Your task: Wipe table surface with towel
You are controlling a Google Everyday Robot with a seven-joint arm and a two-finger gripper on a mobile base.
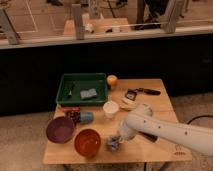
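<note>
The towel (pixel 112 144), a small crumpled grey-blue cloth, lies on the light tan table surface (pixel 150 147) near its front edge, just right of the orange bowl. My gripper (pixel 118 140) at the end of the white arm (pixel 165 130) presses down on the towel and is shut on it. The arm reaches in from the right, low over the front of the table. A small dark logo mark (pixel 178 153) shows at the front right corner.
An orange bowl (pixel 87 142) and a purple bowl (pixel 60 130) stand at the front left. Behind them is a blue cup (pixel 86 117). A white cup (pixel 110 109) stands mid-table. The green tray (pixel 70 80) holds a grey block (pixel 90 93). An orange (pixel 112 80) and a black tool (pixel 142 91) lie at the back.
</note>
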